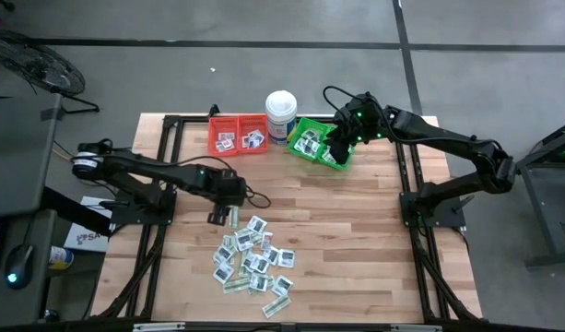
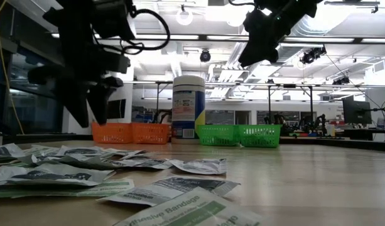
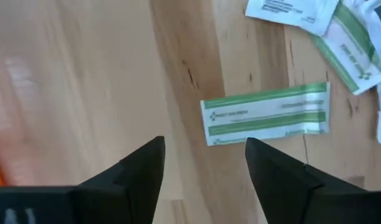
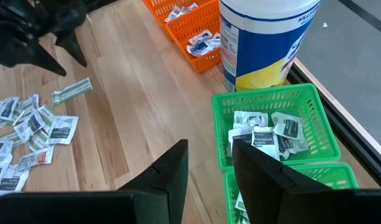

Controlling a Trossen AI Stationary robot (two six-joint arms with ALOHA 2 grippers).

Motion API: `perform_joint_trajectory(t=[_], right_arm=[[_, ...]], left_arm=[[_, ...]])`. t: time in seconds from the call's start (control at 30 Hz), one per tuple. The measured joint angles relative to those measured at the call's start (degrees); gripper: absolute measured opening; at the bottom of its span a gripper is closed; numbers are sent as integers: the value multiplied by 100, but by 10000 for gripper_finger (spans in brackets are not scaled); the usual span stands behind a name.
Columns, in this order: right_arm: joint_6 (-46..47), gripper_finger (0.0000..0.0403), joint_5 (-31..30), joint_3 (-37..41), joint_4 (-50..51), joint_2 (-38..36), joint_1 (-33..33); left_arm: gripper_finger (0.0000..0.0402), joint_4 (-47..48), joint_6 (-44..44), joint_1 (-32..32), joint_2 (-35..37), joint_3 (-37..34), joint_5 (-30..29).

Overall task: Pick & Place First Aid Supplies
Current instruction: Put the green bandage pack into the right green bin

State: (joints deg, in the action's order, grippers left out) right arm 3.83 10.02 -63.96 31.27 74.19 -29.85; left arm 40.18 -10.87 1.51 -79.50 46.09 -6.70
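Packets (image 1: 253,258) lie scattered in a loose heap on the near middle of the table (image 1: 356,240), square white ones mixed with green-and-white strips; the low view shows them at board level, the nearest strip (image 2: 186,210) blurred but with "Bandage" legible, which the high view cannot give; one strip (image 3: 265,114) lies apart from the heap, flat on the wood, and the left wrist view shows it just ahead of the left gripper (image 3: 202,165), whose fingers stand parted and empty with bare wood between them; the high view places that gripper (image 1: 222,216) just left of the heap's upper edge, with the strip as a pale sliver at its tip; the low view shows only its dark bulk hanging above the packets. Farther back, along the table's far edge, stand red bins (image 1: 238,135), a white tub (image 1: 281,114) and green bins (image 1: 321,144); the right gripper (image 1: 341,140) hovers over the green bins; the right wrist view shows its fingers (image 4: 171,168) partly parted with nothing between them, white packets (image 4: 265,134) in the green bin beneath, more in the red bin (image 4: 193,28), and the left arm far off by the heap.
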Motion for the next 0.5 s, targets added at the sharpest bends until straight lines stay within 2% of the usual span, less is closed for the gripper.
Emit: perform_joint_trajectory(t=[0.27, 0.37, 0.5], right_arm=[[-21, 119, 2, 0, 8, -2, 2], [-24, 119, 0, 0, 24, -1, 1], [-40, 119, 1, 0, 36, -2, 2]], left_arm=[[194, -330, -46, 1, -564, -2, -45], [191, -314, 22, 1, -767, -4, -177], [190, -350, 28, 1, -1023, 1, -70]])
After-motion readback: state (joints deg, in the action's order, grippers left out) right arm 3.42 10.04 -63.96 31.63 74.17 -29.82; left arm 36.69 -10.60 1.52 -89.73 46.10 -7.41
